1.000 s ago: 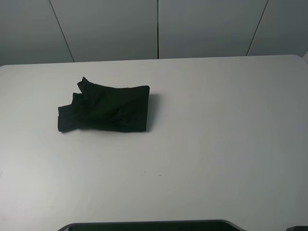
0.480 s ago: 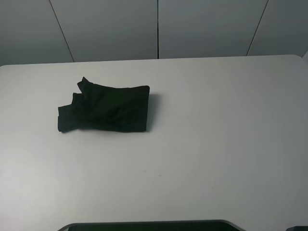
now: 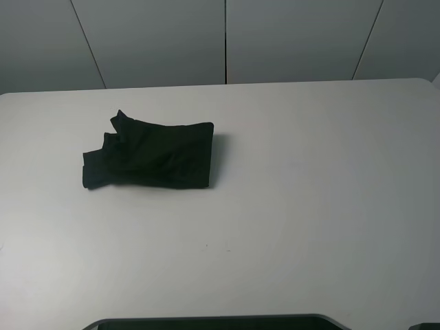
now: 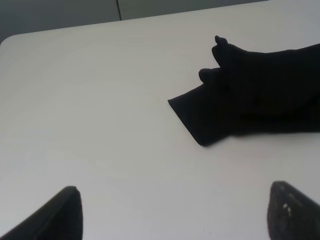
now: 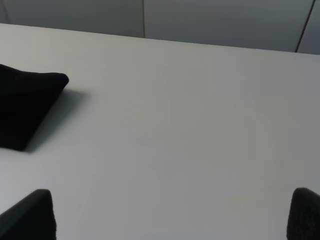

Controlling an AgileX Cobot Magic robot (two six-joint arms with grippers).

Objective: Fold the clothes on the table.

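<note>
1. Nothing has moved since the earlier high frames: the black T-shirt point(image 3: 150, 156) lies in the same folded bundle at the same spot, and no arm has come into the high view.

2. Exterior high view: the T-shirt rests on the white table point(image 3: 309, 206), on its left half and toward the far side, well apart from every edge. It is folded into a rough rectangle with a straight edge on the right, while a sleeve and loose folds jut out at the left end. No print or writing can be read on the cloth; only plain black fabric faces up. Grey wall panels point(image 3: 289, 38) stand behind the table. A dark curved edge point(image 3: 213, 322) shows at the bottom of the picture.

3. Left wrist view: the left gripper point(image 4: 182, 212) hangs above bare tabletop point(image 4: 90, 110) with its two dark fingertips point(image 4: 65, 210) set wide apart and nothing between them. The T-shirt point(image 4: 255, 95) lies ahead of it, apart from the fingers, with a folded flap pointing toward the camera. No lettering shows here either.

4. Right wrist view: the right gripper point(image 5: 172, 215) is likewise spread wide and empty over the table point(image 5: 200, 125). Only the right end of the T-shirt point(image 5: 25, 105) enters the picture, well apart from the fingertips point(image 5: 307, 212). No label or text is legible.
</note>
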